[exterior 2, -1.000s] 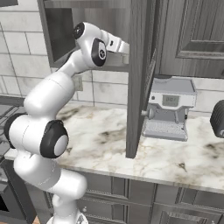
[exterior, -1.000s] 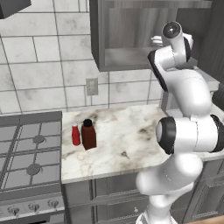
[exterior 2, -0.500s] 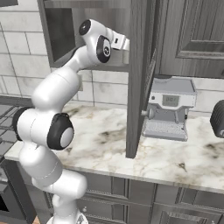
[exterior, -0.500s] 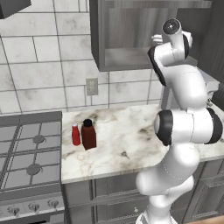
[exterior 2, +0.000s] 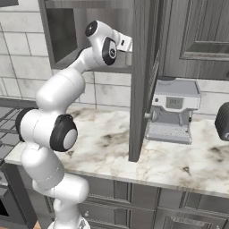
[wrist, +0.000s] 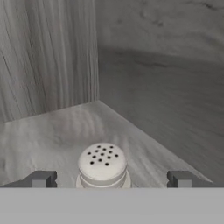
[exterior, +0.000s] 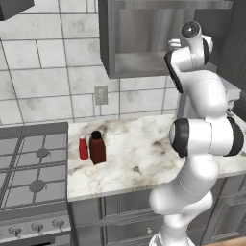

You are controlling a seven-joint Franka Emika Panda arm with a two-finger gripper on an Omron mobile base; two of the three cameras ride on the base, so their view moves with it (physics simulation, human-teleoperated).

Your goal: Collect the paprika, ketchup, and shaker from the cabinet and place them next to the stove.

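The arm [exterior: 199,129] reaches up into the cabinet [exterior: 144,43], its hand hidden inside. On the counter [exterior: 144,153] the ketchup [exterior: 83,148] stands just beside the paprika [exterior: 97,148] (both upright), near the stove [exterior: 31,173].

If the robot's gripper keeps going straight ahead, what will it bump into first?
Probably the shaker: it stands between the open gripper's fingertips. Past it is the cabinet's back corner.

Arm raised, fingers [wrist: 43,179] wide apart

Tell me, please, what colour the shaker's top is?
Pale off-white, dotted with small dark holes; the shaker shows best in the hand view.
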